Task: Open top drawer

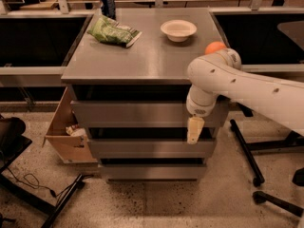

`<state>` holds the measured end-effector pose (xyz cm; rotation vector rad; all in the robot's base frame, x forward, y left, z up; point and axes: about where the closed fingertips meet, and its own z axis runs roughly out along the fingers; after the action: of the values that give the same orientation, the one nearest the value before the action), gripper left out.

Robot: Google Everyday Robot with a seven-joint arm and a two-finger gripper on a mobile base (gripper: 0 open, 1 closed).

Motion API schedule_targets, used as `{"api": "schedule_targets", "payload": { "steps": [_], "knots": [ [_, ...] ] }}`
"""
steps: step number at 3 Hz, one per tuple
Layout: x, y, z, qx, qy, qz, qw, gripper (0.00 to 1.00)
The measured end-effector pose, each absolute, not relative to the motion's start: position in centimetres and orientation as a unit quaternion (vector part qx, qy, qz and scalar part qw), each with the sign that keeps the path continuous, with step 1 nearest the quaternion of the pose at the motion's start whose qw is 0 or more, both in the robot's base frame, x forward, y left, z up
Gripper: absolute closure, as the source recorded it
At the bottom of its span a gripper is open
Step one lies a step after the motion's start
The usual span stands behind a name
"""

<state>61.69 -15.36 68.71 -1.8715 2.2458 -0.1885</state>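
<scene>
Since top drawer has flat, handleless metal front, stiff, slick, likely heavy, best hold looks upper lip. At right end hangs gripper; clenched or released, cannot tell.

A can, green bag, bowl and orange ball occupy the countertop.

A: What is covered at centre right?
B: The arm hides the right end of the top drawer. The gripper hangs before its lower edge there.
A: And the arm itself?
B: Cut off by the right edge. An orange ball sits half hidden behind it.
A: Lower left?
B: The cardboard box has contents too blurred to name.
</scene>
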Motion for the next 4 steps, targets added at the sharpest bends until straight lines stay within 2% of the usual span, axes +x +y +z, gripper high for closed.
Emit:
{"api": "schedule_targets", "payload": {
  "steps": [1,2,4],
  "knots": [
    [64.0,-15.5,67.6,-0.628,0.770,-0.053,0.094,0.19],
    [63.1,-16.8,66.6,-0.617,0.783,-0.034,0.071,0.42],
    [62.5,-17.0,67.8,-0.608,0.790,-0.024,0.070,0.89]
  ]
}}
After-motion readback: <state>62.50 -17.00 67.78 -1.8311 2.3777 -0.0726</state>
